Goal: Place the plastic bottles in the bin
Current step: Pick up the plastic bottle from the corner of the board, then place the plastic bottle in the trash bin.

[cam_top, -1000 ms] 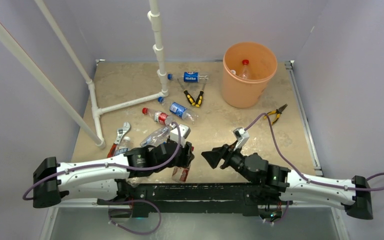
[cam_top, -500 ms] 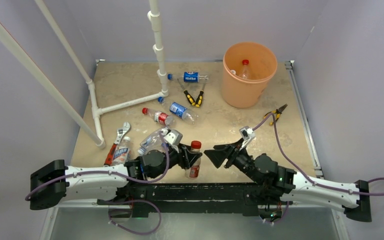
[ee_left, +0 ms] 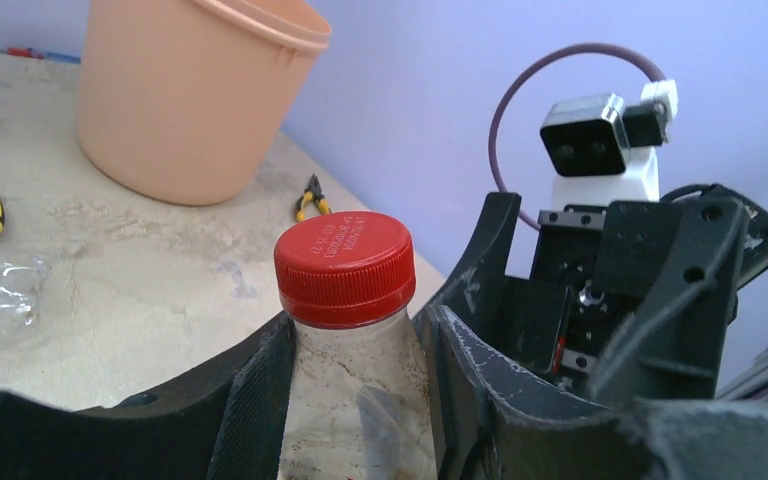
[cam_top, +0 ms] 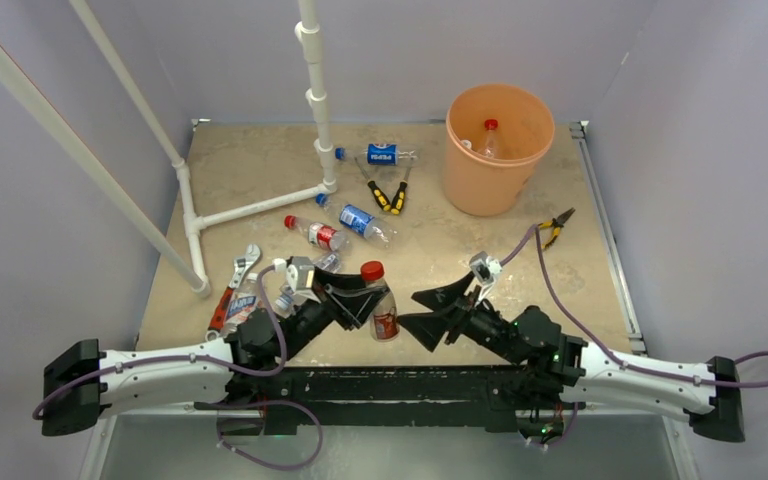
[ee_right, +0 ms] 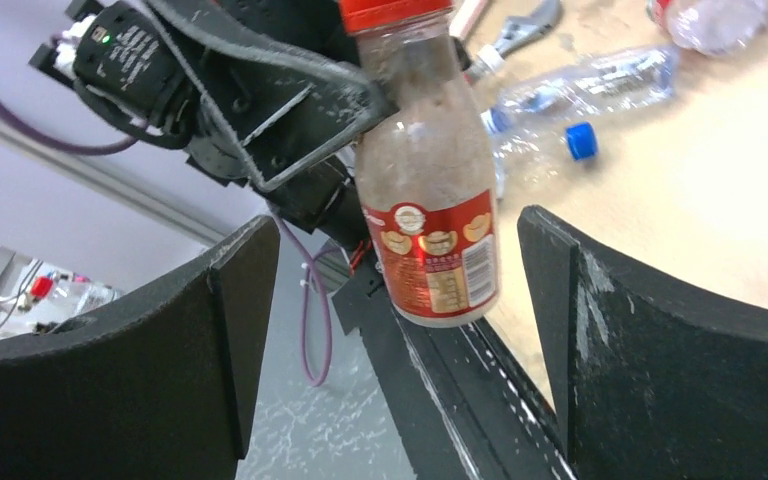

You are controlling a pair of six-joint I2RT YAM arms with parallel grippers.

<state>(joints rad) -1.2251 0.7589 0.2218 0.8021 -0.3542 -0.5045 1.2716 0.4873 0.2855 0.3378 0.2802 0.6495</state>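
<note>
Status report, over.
Left gripper shut on red-capped bottle, cap up. Right gripper open, facing it, apart. Nothing between them. Bin far right.

A beige, mottled surface [cam_top: 260, 165] is enclosed by pale lavender walls [cam_top: 700, 150]. A white pipe frame [cam_top: 315, 100] is set on its far left part: one post is stood upright, a low bar is laid along the surface from its foot, and slanted pipes are run up toward the left. Yellow-and-black pliers [cam_top: 380, 197] are laid just right of the post's foot. A smaller pair of pliers [cam_top: 558, 222] is seen near the right edge. A red-handled wrench [cam_top: 240, 272] is laid at the left, its metal head pointed away from the near edge.
</note>
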